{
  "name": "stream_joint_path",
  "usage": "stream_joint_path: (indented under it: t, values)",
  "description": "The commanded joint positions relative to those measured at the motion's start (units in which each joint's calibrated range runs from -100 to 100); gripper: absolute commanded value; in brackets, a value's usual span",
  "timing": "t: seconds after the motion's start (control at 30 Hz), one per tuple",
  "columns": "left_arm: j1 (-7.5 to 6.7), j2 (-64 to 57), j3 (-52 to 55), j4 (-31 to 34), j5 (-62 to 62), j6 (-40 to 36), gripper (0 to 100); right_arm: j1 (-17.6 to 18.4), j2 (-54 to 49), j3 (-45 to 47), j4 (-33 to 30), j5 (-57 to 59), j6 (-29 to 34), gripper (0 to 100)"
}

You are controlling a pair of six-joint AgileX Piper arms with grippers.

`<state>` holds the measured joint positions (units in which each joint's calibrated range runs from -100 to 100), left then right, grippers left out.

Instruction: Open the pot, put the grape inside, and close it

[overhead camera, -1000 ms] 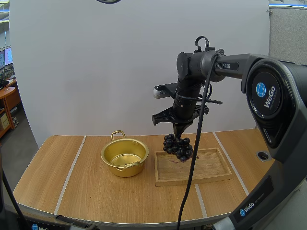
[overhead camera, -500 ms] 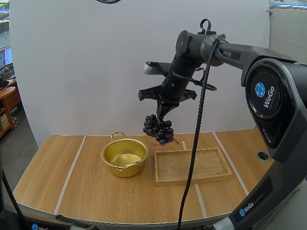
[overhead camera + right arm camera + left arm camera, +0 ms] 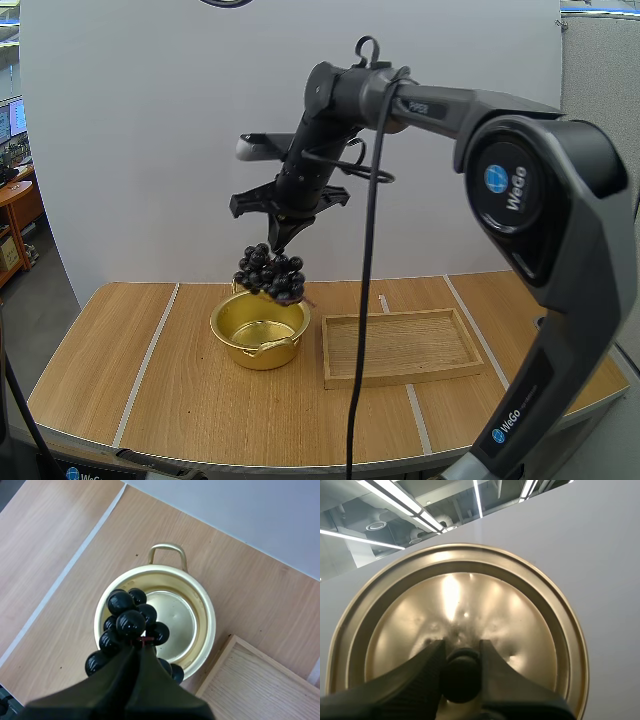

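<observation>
Grape bunch (image 3: 270,273): was pinched at the stem by the right gripper (image 3: 277,243) and hung over the open pot (image 3: 262,352) for release, perhaps not yet centred. Lid (image 3: 470,595): was clamped by its knob (image 3: 461,680) in the left gripper (image 3: 461,652), leaving the pot open.

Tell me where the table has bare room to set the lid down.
Bare wood lies left of the pot, along the front edge of the table, and right of the wooden tray; the tray's floor is bare too. Crowded above the pot: the right tool hangs grapes there.
</observation>
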<state>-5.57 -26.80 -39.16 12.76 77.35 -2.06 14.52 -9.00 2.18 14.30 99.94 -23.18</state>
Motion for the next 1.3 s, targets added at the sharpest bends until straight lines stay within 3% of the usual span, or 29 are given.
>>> stream_joint_path:
  t: [0.0,0.47,0.7,0.97,1.27]
  values:
    - [-0.26,-0.2,-0.3,0.4,-2.4,-0.5,0,1.5,5.2,-1.3,0.1,0.1,-0.3,0]
    - [-0.26,-0.2,-0.3,0.4,-2.4,-0.5,0,1.5,13.2,-1.4,0.1,-4.1,-0.6,0]
    - [-0.26,-0.2,-0.3,0.4,-2.4,-0.5,0,1.7,17.4,-8.2,0.4,-3.0,-0.6,0]
    - [-0.26,-0.2,-0.3,0.4,-2.4,-0.5,0,1.8,20.2,-8.8,0.5,-2.5,-0.6,0]
    - [-0.26,-0.2,-0.3,0.4,-2.4,-0.5,0,3.5,24.3,-8.8,0.5,-2.9,-0.7,0]
